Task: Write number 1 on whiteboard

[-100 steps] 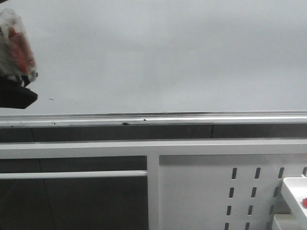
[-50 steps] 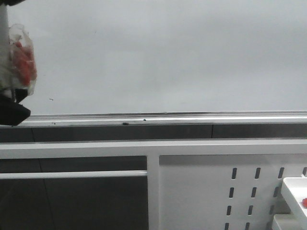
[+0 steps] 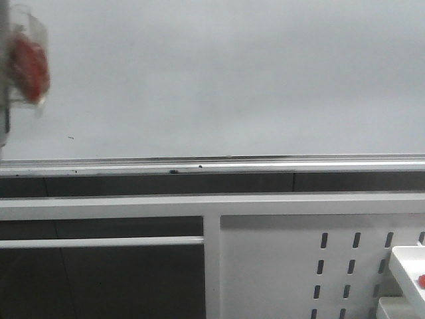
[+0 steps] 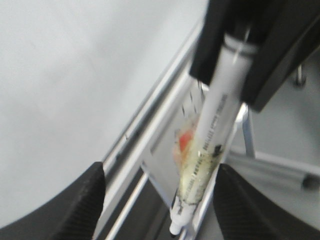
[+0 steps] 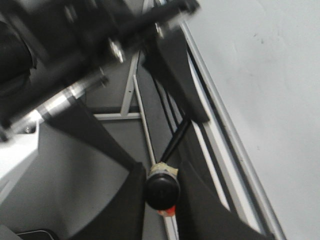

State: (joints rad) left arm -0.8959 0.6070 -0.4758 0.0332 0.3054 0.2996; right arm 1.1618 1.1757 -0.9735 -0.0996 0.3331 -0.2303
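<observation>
White perforated metal panel (image 3: pixel 292 266) with slotted holes, lower right. White horizontal frame bar (image 3: pixel 133 206) directly above panel. White tray corner (image 3: pixel 406 266) with small red item (image 3: pixel 420 280) at panel's right edge.

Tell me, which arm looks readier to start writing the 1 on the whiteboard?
Right. The right tool grips the marker, while the left tool is open around it without touching. The whiteboard shows no stroke yet.

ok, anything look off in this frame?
The marker has crumpled clear tape with a red bit bunched around its barrel, which looks makeshift. Small dark specks sit on the whiteboard's silver rail. Otherwise nothing stands out.
</observation>
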